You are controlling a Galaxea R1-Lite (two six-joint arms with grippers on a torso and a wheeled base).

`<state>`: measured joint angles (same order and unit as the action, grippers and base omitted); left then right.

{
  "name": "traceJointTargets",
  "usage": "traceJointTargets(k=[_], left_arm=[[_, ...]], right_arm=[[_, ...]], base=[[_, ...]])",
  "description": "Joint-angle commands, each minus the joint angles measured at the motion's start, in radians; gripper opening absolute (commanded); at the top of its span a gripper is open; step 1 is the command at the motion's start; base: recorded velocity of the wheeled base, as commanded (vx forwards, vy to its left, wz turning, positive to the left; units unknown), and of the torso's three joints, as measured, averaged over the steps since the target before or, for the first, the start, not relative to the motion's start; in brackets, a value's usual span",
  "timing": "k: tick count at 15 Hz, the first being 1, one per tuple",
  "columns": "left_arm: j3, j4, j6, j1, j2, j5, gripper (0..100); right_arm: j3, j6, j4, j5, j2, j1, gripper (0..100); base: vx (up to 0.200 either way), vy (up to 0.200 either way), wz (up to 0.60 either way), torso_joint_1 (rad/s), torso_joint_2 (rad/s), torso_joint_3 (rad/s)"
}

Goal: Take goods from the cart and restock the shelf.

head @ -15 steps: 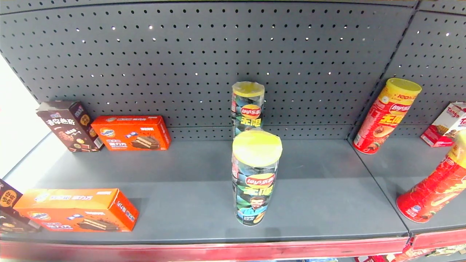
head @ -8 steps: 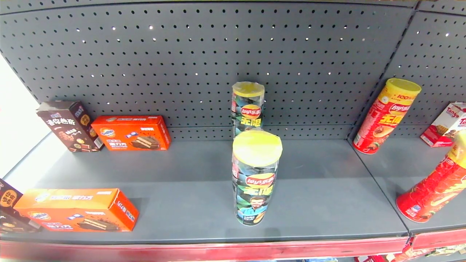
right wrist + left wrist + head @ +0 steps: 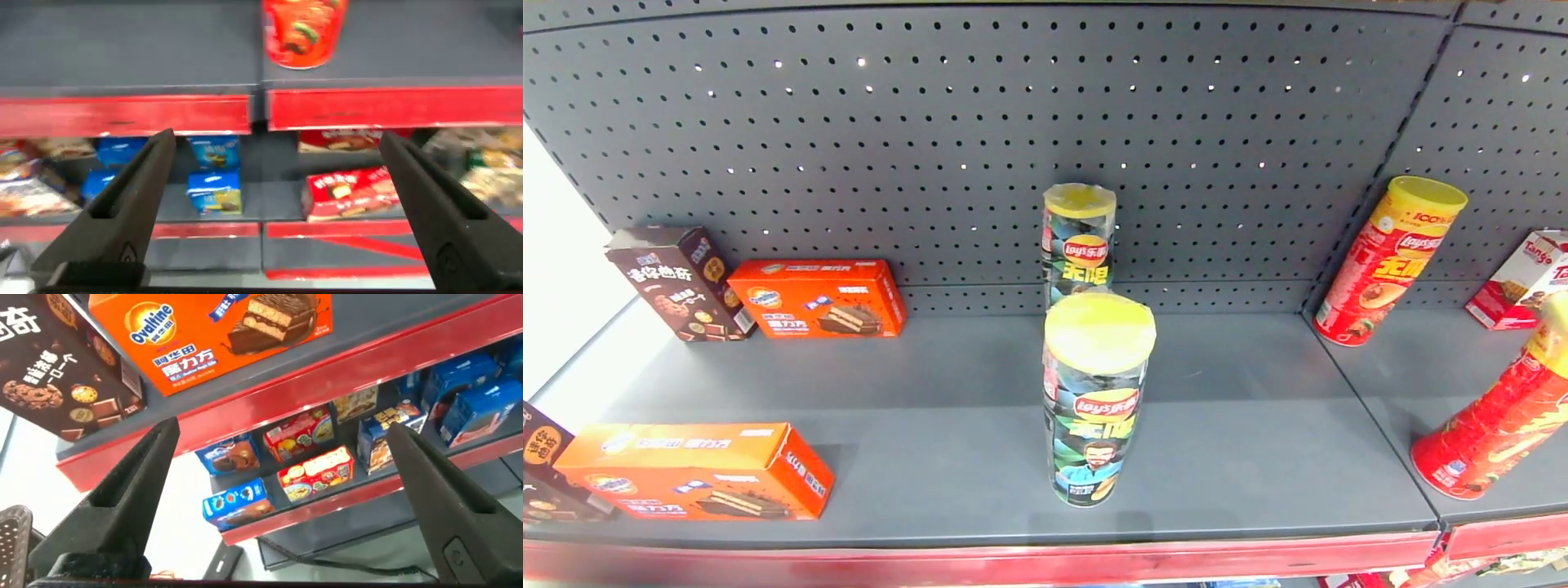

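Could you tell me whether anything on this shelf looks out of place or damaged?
The dark brown box at the back left stands on end, unlike the orange box lying beside it, and its top flap looks slightly lifted. Nothing spilled.

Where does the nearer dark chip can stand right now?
In the head view, the nearer dark chip can stands upright midway along the shelf, directly before the second dark can by the pegboard.
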<state>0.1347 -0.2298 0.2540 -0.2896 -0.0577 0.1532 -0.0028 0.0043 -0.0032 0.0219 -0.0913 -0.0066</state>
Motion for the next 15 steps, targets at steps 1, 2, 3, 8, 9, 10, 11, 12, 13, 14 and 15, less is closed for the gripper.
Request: traceJointTargets(k=[1, 2, 3, 8, 9, 10, 11, 12, 13, 14, 15], left_arm=[[0.0, 0.0, -0.002, 0.006, -0.007, 0.002, 100], [0.0, -0.002, -0.004, 0.033, -0.031, 0.011, 100], [0.002, -0.002, -0.004, 0.102, -0.053, 0.011, 100], [-0.006, 0.0, -0.145, 0.287, 0.058, -0.001, 100], [-0.01, 0.003, -0.18, 0.287, 0.058, 0.002, 100], [-0.012, 0.006, -0.216, 0.287, 0.058, -0.009, 100], [-0.02, 0.013, -0.219, 0.287, 0.058, -0.055, 100], [-0.037, 0.061, -0.219, 0.287, 0.058, -0.185, 100], [-0.053, 0.102, -0.217, 0.287, 0.058, -0.285, 100], [-0.061, 0.119, -0.217, 0.287, 0.058, -0.339, 100], [-0.064, 0.13, -0.216, 0.287, 0.058, -0.403, 100]], right_arm=[[0.003, -0.001, 0.002, 0.0, 0.05, 0.007, 100], [0.003, -0.001, 0.002, 0.0, 0.074, 0.004, 100], [0.003, 0.0, 0.002, 0.0, 0.077, 0.005, 100], [0.003, -0.001, 0.002, 0.0, 0.079, 0.007, 100], [0.003, -0.001, 0.002, 0.0, 0.079, 0.007, 100], [0.003, 0.0, 0.002, 0.0, 0.079, 0.007, 100], [0.003, -0.001, 0.002, 0.0, 0.079, 0.007, 100], [0.003, -0.001, 0.002, 0.0, 0.079, 0.007, 100], [0.003, 0.0, 0.002, 0.0, 0.079, 0.007, 100], [0.003, -0.001, 0.002, 0.0, 0.079, 0.007, 100], [0.003, -0.001, 0.002, 0.0, 0.079, 0.007, 100]], base=[[0.0, 0.0, 0.0, 0.0, 0.0, 0.0], [0.0, 0.0, 0.0, 0.0, 0.0, 0.0], [0.0, 0.0, 0.0, 0.0, 0.0, 0.0], [0.0, 0.0, 0.0, 0.0, 0.0, 0.0], [0.0, 0.0, 0.0, 0.0, 0.0, 0.0], [0.0, 0.0, 0.0, 0.0, 0.0, 0.0], [0.0, 0.0, 0.0, 0.0, 0.0, 0.0], [0.0, 0.0, 0.0, 0.0, 0.0, 0.0], [0.0, 0.0, 0.0, 0.0, 0.0, 0.0], [0.0, 0.0, 0.0, 0.0, 0.0, 0.0], [0.0, 0.0, 0.0, 0.0, 0.0, 0.0]])
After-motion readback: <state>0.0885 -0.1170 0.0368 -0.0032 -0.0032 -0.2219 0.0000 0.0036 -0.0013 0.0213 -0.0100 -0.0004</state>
